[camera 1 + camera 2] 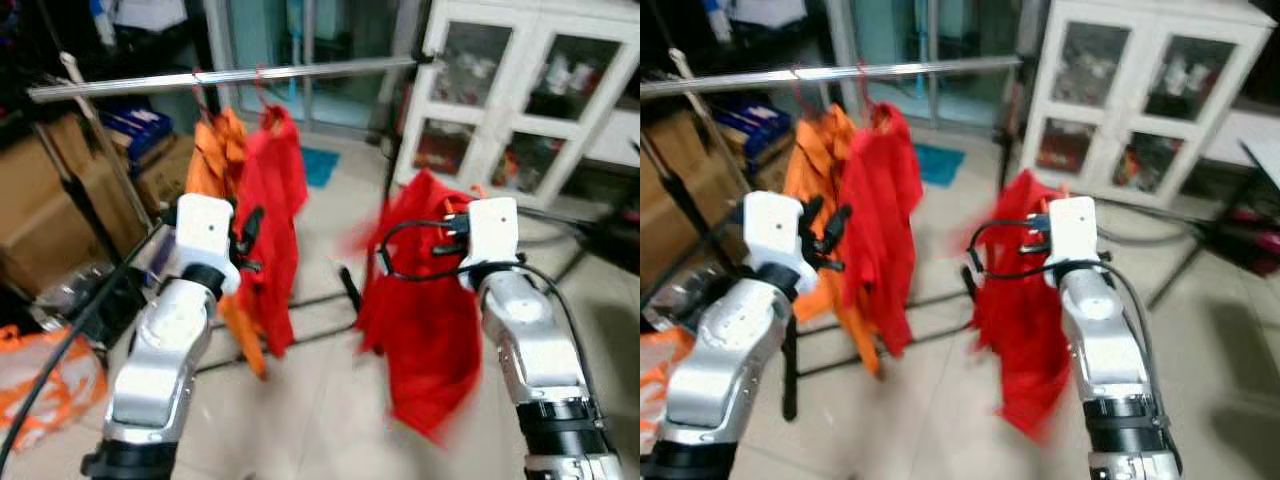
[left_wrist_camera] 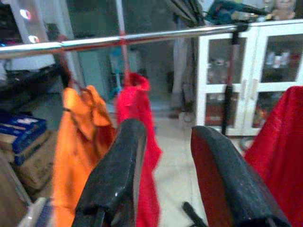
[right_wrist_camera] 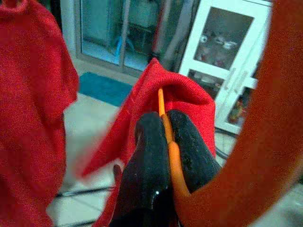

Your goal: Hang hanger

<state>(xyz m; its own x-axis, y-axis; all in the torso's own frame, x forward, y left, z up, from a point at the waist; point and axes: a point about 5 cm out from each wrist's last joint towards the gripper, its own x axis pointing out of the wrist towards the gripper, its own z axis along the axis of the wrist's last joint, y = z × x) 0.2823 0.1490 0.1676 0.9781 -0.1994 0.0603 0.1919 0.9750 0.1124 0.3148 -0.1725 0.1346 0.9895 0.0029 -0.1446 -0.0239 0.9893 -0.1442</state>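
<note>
Tiled floor (image 1: 320, 420) carries a garment rack whose silver rail (image 1: 300, 72) runs level across the scene, with a white glass-door cabinet (image 1: 530, 90) behind its right end. An orange garment (image 1: 212, 160) and a red garment (image 1: 278, 190) hang side by side near the rail's middle.

The right gripper (image 3: 165, 130) pinches the thin orange hanger (image 3: 166, 137) between its fingers, just below the hook's curve. A red shirt (image 1: 425, 300) drapes from this hanger, well below the rail and to the right of the hung garments. The load appears light; the wire looks slim and smooth, so it could pivot in the pinch, and the soft cloth sways freely. The hanger's long axis cannot be told under the cloth; the hook rises upward.

The left gripper (image 2: 163, 175) is raised beside the red garment, fingers spread and empty.
</note>
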